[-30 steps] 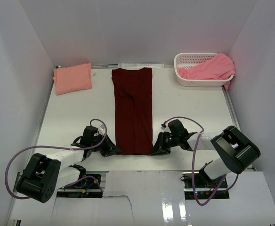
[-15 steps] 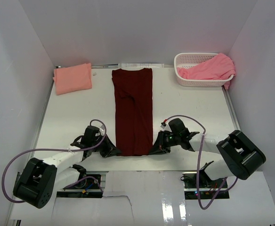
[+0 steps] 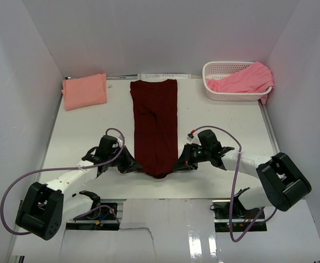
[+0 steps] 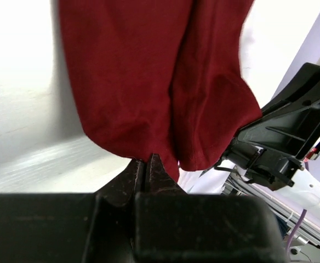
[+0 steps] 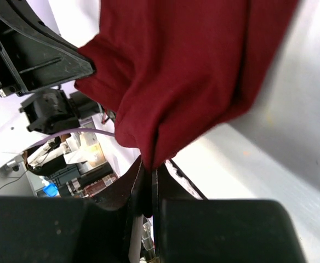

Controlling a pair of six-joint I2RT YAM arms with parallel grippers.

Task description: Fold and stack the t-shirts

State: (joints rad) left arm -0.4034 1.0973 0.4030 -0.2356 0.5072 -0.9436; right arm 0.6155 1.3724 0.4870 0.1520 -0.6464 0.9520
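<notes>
The maroon shirt (image 3: 155, 120) lies as a long narrow strip down the middle of the tabletop (image 3: 94, 131). Its far end is flat near the back wall and its near end is raised off the surface. The left hand (image 4: 147, 164) is closed on the near-left corner of that end, and the right hand (image 5: 150, 164) is closed on the near-right corner. Both wrist views show cloth pinched between the fingertips and hanging in loose folds, and from above the hem sags in a shallow curve between the two hands. The step in hand appears to be the lengthwise fold, carrying the near end over toward the far end. First draw the hands slightly apart so the hem pulls straight. Lift only high enough for the raised cloth to pass over the flat part without dragging it. Move both hands away from the arm bases at the same pace and height, so the fold line runs square across the strip; one hand leading would skew it. Lower the hem with the side edges matched, and do not release either corner until the cloth rests flat. The salmon shirt (image 3: 84, 91) lies folded at the far left corner, well apart, and is the probable stacking place. The pink shirt (image 3: 242, 79) hangs out of the basket (image 3: 228, 96) at the far right, not yet folded.
</notes>
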